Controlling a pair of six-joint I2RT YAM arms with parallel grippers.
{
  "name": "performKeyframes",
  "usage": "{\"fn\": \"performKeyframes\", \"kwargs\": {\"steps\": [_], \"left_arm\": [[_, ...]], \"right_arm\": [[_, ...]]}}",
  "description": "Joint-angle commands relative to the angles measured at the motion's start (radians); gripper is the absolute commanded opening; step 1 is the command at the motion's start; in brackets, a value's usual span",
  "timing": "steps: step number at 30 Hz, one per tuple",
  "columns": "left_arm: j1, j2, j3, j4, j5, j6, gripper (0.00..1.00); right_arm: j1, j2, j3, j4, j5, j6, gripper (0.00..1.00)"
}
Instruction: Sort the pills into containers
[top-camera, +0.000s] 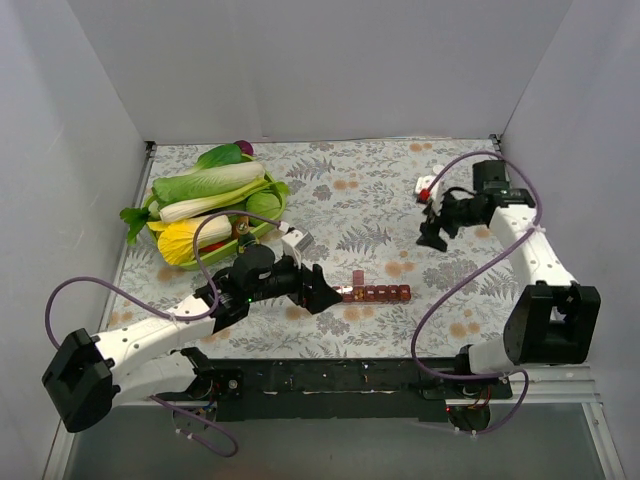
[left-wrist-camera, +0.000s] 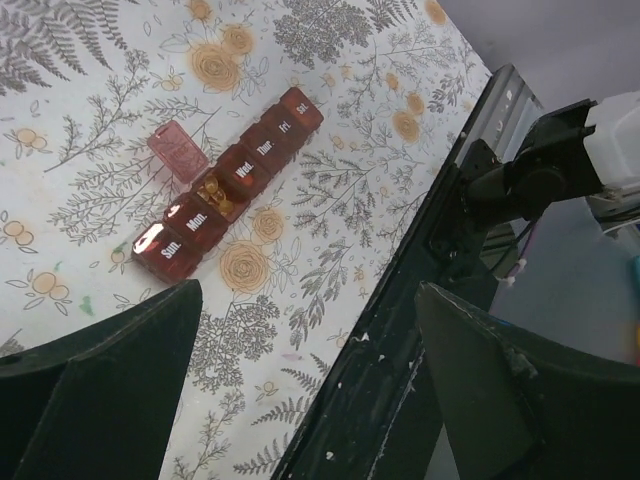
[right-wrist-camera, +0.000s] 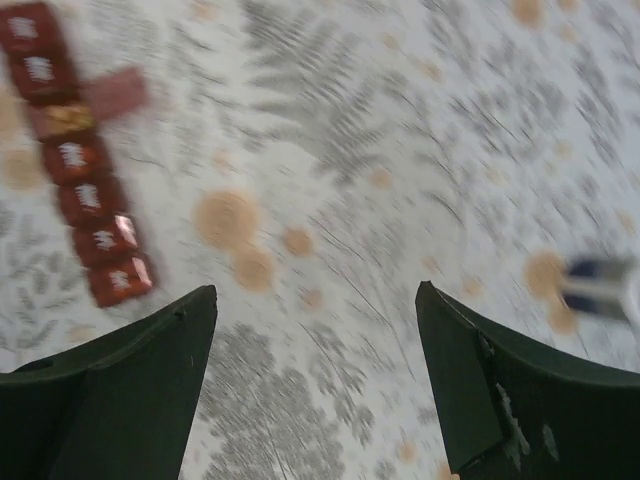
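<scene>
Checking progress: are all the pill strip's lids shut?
No: on the containers, the lid between Mon and Wed is flipped open, pills visible inside.

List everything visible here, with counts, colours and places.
pill organiser: one strip of seven compartments, dark red, front centre; one lid open
pills: a few, yellowish, in the open compartment
basket: one, green, far left
vegetables: several, green, white, yellow, in the basket
small object: one, white and red, far right
tablecloth: one, floral, over the table
left claw: black, open, beside the organiser
right claw: black, open, far right
</scene>
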Motion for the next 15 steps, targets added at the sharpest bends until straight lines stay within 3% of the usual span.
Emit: {"fn": "performKeyframes", "kwargs": {"steps": [1, 6, 11, 15], "left_arm": [[0.01, 0.039, 0.038, 0.018, 0.044, -0.125, 0.87], [0.03, 0.108, 0.099, -0.059, -0.029, -0.039, 0.89], [0.111, 0.223, 0.171, -0.039, 0.029, -0.077, 0.89], [0.14, 0.338, 0.228, 0.023, 0.081, -0.117, 0.85]], "right_arm": [[0.176, -0.058, -0.145, -0.161, -0.327, -0.333, 0.88], [0.3, -0.061, -0.304, -0.026, -0.273, -0.295, 0.88], [0.367, -0.135, -0.464, 0.202, -0.121, -0.24, 0.88], [0.375, -0.159, -0.535, 0.258, -0.072, -0.229, 0.88]]}}
